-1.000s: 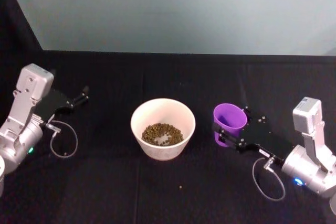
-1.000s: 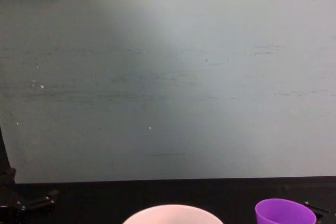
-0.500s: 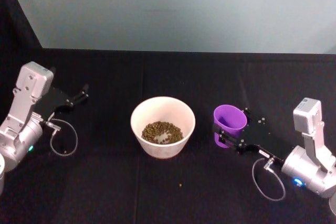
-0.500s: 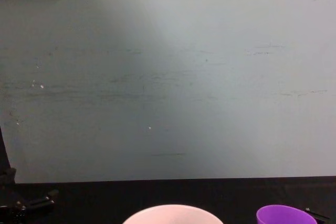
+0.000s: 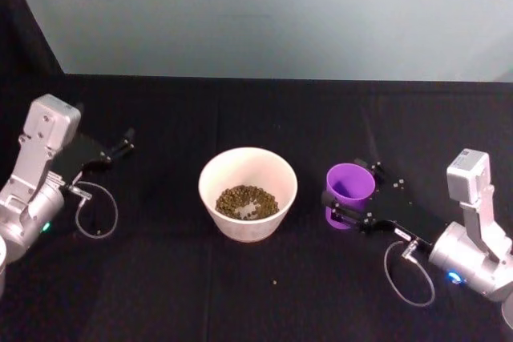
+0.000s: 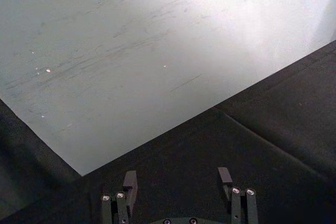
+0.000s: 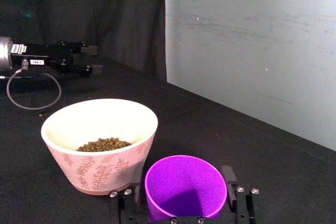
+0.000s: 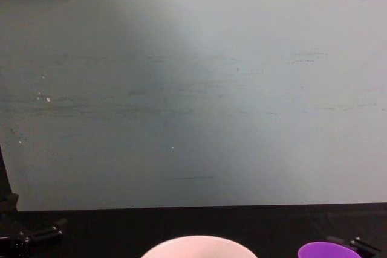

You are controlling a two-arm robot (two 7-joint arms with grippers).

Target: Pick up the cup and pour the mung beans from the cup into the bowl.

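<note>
A: Where is the cup found?

B: It is seen upright on the black table, just to the right of the bowl, w/ a small gap between them. In the right wrist view the cup's inside is seen purple and bare; no beans are made out in it.

A: And the right gripper?

B: It is placed around the cup, one finger on each side of the lower wall. The jaws are set about as wide as the cup. Contact w/ the wall is no longer made; the cup is let go and only framed.

A: What is held in the bowl?

B: A heap of mung beans is seen at the bottom, approx. in the middle. A leaf pattern is shown on the bowl's outer wall in the right wrist view. One loose bean is seen on the table in front of the bowl.

A: The left gripper?

B: It is parked at the far left of the table, well apart from the bowl. Its jaws are held wide apart and nothing is held between them, as shown in the left wrist view.

A: The chest view?

B: The rims of bowl and cup are cut by its lower edge, below a pale wall.
</note>
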